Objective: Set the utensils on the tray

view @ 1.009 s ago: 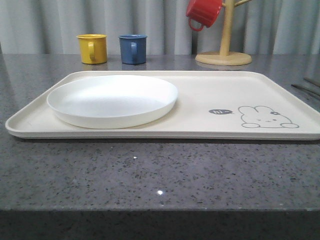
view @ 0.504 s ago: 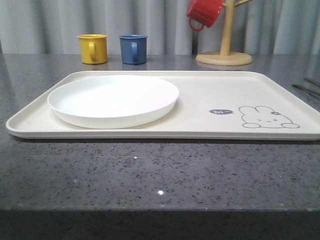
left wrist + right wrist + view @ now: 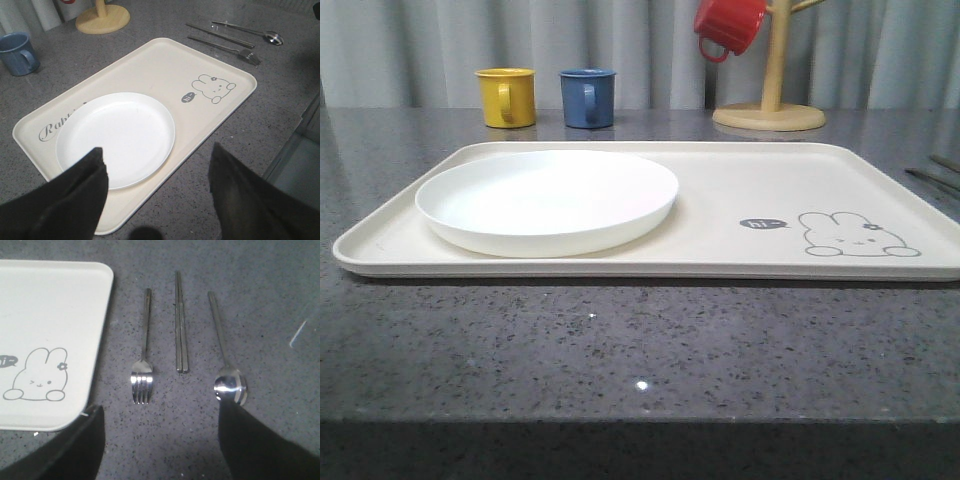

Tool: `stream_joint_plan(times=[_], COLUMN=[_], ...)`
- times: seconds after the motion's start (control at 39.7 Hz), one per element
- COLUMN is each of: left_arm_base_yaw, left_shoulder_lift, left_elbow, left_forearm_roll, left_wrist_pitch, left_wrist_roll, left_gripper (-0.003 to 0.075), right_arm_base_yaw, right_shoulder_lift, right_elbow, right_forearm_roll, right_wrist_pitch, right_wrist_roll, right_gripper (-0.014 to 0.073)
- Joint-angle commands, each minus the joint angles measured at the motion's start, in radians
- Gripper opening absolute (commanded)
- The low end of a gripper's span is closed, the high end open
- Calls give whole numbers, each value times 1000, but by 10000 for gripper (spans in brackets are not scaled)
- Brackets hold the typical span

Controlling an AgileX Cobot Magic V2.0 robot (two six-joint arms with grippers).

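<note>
The cream tray (image 3: 740, 185) with its rabbit drawing lies across the stone table, and the round white plate (image 3: 547, 198) rests on its left half. Just off the tray's right edge the steel fork (image 3: 143, 355), the chopsticks (image 3: 180, 325) and the spoon (image 3: 225, 360) lie side by side on the bare counter. My right gripper (image 3: 160, 412) hangs open above them, fingers wide, nothing held. My left gripper (image 3: 156, 152) is open high above the plate (image 3: 116, 137) and the tray's near rim (image 3: 200, 145), also empty. The fork (image 3: 225, 47), chopsticks (image 3: 220, 32) and spoon (image 3: 265, 36) appear beyond the tray there.
A yellow mug (image 3: 506, 97) and a blue mug (image 3: 587, 97) stand behind the tray. A wooden mug tree (image 3: 770, 100) with a red mug (image 3: 728, 25) hanging on it stands at the back right. The table's front edge (image 3: 640, 420) runs close below the tray.
The plate lies on the tray as before. The rest of the scene also holds still.
</note>
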Motion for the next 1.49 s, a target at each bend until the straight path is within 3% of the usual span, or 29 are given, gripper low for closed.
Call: stream_joint_plan(times=[0.0,0.28,0.48,1.11,1.46], left_arm_base_yaw=[-8,-8,-8,-8,-8], left_shoulder_lift=[-2,-2,-2,3,3], left_elbow=[-26,-26,-26,-26,-26], left_forearm_roll=[-8,-8,-8,-8,-8], left_wrist_pitch=[-77,-77,-77,-77,-77], left_wrist_roll=[-9,-9,-9,-9,-9], left_gripper=[421,421,421,421,421], right_arm_base_yaw=[-2,0,0,25,25], right_shoulder_lift=[104,390,584,980,1102], right_elbow=[-108,-336,-466,-682,-699], right_forearm_roll=[0,52,92,70,50], right_wrist_pitch=[39,263,346,332,291], right_wrist_roll=[-17,-91,-123,-171,-171], right_gripper=[508,508,508,508,507])
